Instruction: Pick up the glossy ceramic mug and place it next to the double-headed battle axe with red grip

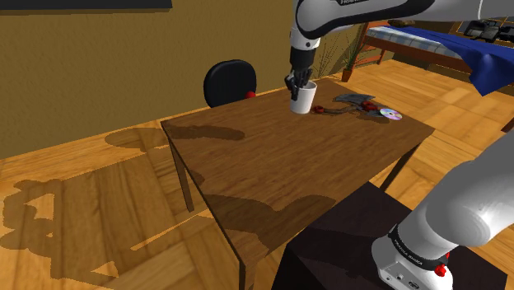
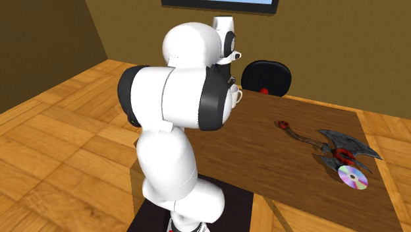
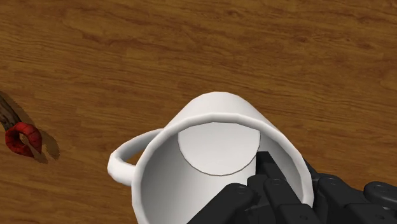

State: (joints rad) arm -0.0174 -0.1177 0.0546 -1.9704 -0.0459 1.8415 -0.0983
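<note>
Stand (image 1: pixel 362 247): nearest item, well apart from the axe (image 1: pixel 354 103), with bare table (image 1: pixel 272 165) between.

Gripper (image 3: pixel 289 181): closed on the mug (image 3: pixel 216 153) at its rim. One finger (image 3: pixel 268 170) was inside the cup and the other outside, pinching the wall between them. Judgement: a rim pinch was chosen because the body looked too broad for the jaws to span, and it left the handle free.

Mug: white, glossy, open end up, slightly tilted in the grip. It sat near the axe, on the side of the haft's red end (image 3: pixel 22 139), with the handle turned toward that end. A strip of bare wood lay between them, so they were not touching. In the shoulder view the mug (image 1: pixel 303 99) was low over the table. I could not settle whether its base rested on the wood or hung just above it.

Judgement: carry still under way and release pending. Holding off from the haft avoids knocking it on set-down.

Disc (image 1: pixel 392 114): beside the axe's head, on the side away from the mug.

Chair (image 1: pixel 231 81): black, behind the table, well apart from the axe.
</note>
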